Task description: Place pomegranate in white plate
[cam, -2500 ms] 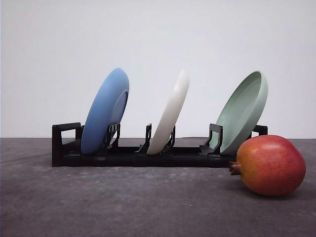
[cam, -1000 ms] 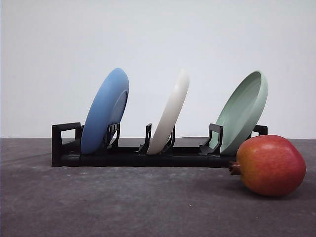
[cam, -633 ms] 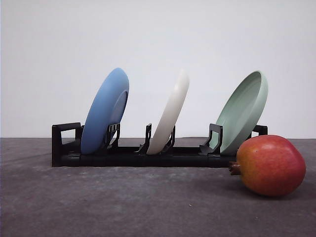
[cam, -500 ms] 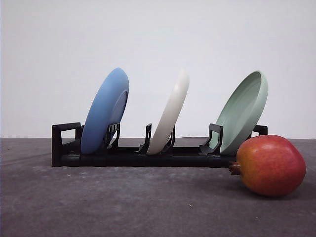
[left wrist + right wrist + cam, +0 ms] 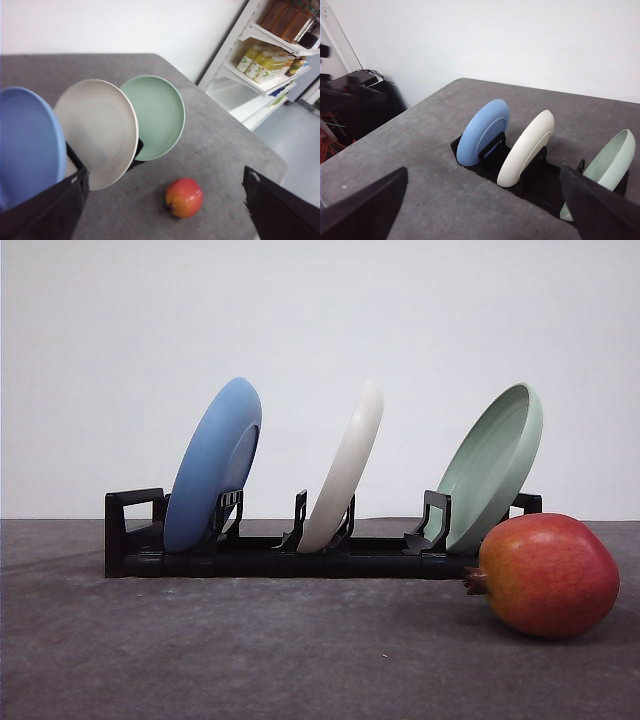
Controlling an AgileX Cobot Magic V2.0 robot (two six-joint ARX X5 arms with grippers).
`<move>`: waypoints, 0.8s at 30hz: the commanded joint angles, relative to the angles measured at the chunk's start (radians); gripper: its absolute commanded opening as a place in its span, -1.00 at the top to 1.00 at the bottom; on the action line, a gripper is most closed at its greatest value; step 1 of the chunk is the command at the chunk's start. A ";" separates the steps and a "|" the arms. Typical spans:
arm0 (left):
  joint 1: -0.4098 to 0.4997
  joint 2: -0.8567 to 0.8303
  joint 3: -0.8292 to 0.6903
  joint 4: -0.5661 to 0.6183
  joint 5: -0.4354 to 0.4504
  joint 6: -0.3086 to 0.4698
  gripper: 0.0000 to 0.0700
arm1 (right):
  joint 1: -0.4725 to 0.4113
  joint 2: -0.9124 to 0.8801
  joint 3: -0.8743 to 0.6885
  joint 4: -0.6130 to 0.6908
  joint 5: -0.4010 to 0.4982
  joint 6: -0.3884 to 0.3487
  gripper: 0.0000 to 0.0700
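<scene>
Grey table point(image 5: 200, 660), pomegranate point(image 5: 548, 575) beside rack point(image 5: 280, 555) holding white plate point(image 5: 345, 475), both claws spread wide.

Blue plate point(image 5: 484, 131), white plate point(image 5: 526, 148), green plate point(image 5: 600, 171) upright in black rack point(image 5: 545, 187).

My front camera sat low at bench point(image 5: 200, 660) level, close to the rack point(image 5: 300, 558), facing the wall. Both wrist cameras looked down from higher up and farther back; all three shared the rack and its plates.
</scene>
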 commanded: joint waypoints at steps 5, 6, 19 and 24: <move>-0.140 0.195 0.108 0.017 -0.097 -0.042 -0.70 | 0.000 0.006 0.017 0.010 -0.001 0.037 -0.77; -0.168 0.238 0.135 0.017 -0.112 -0.039 -0.70 | 0.000 0.006 0.017 0.010 -0.001 0.039 -0.77; -0.436 0.731 0.580 -0.159 -0.402 0.107 -0.70 | 0.000 0.006 0.017 0.009 -0.001 0.061 -0.77; -0.478 0.857 0.666 -0.158 -0.492 0.110 -0.70 | 0.000 0.006 0.017 0.009 -0.001 0.063 -0.77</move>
